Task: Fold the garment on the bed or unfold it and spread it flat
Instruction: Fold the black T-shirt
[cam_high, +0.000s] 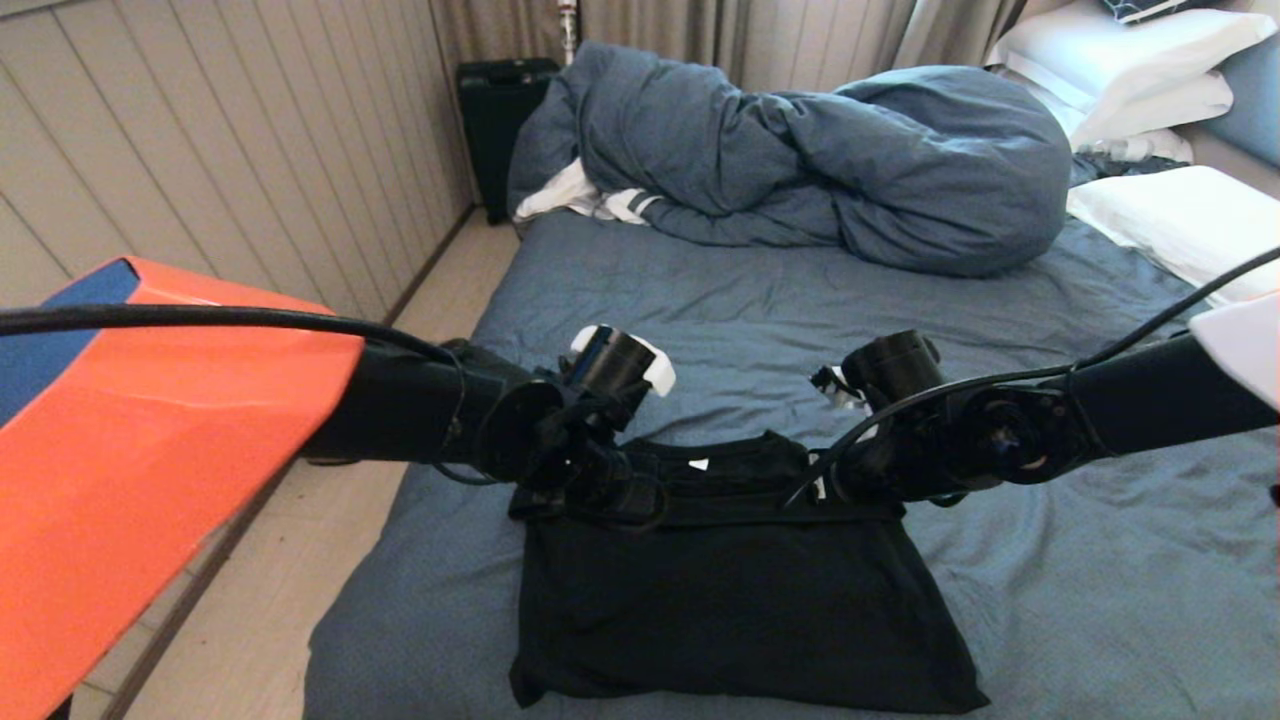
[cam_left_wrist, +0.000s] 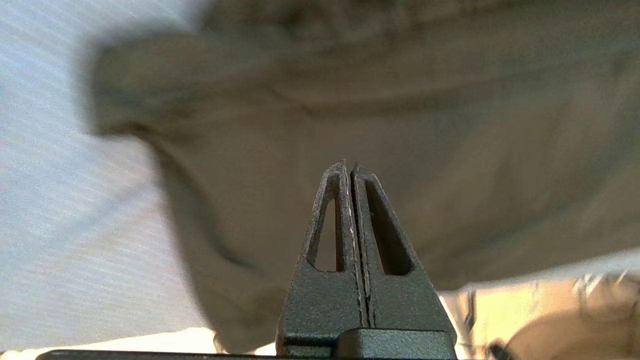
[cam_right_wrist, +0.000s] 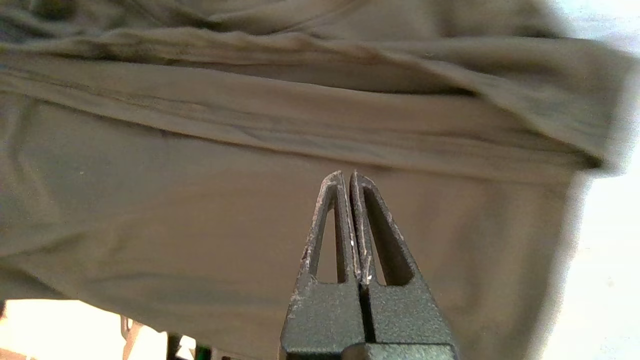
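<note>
1. Garment (cam_high: 740, 600), black, lies folded at lower centre of the head view on the bed (cam_high: 1050, 560); its print is hidden.
2. Left gripper (cam_left_wrist: 349, 167) shows fingers pressed together over blurred cloth, nothing between them.
3. Right gripper (cam_right_wrist: 346, 175) is likewise closed and empty.
4. Both wrists cover the garment's far edge.
5. Duvet (cam_high: 820, 160) is bunched at upper centre.

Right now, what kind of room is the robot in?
Most likely a bedroom. There is a large bed with a wrinkled blue-grey sheet, a bunched blue-grey duvet, plump white pillows at its head, and beige curtains behind.
</note>
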